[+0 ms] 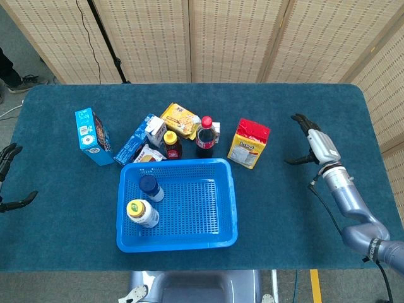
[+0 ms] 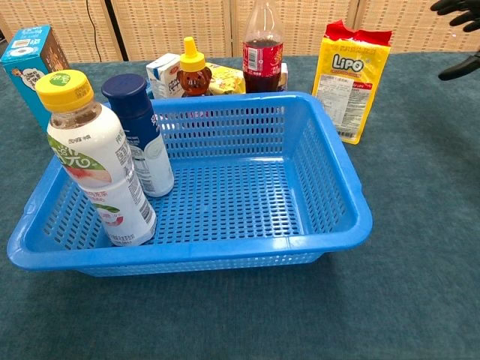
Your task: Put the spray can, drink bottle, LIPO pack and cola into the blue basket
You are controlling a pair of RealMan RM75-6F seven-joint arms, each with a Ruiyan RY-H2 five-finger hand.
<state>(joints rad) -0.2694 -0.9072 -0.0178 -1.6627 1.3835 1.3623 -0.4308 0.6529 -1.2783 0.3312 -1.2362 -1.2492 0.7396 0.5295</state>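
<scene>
The blue basket (image 1: 224, 208) (image 2: 330, 195) sits at the table's front centre. Inside its left end stand the spray can with a dark blue cap (image 1: 150, 187) (image 2: 141, 131) and the drink bottle with a yellow cap (image 1: 141, 213) (image 2: 94, 161). The cola bottle (image 1: 204, 136) (image 2: 262, 49) stands just behind the basket. The yellow and red LIPO pack (image 1: 249, 144) (image 2: 352, 79) stands behind its right corner. My right hand (image 1: 309, 142) (image 2: 457, 34) hovers open to the right of the LIPO pack. My left hand (image 1: 7, 180) is open at the far left edge.
Behind the basket stand a honey bottle (image 1: 172, 145) (image 2: 193, 71), a blue and white carton (image 1: 140, 139), a yellow snack pack (image 1: 181, 120) and a small white carton (image 2: 165, 75). A blue box (image 1: 93, 136) (image 2: 34, 52) stands further left.
</scene>
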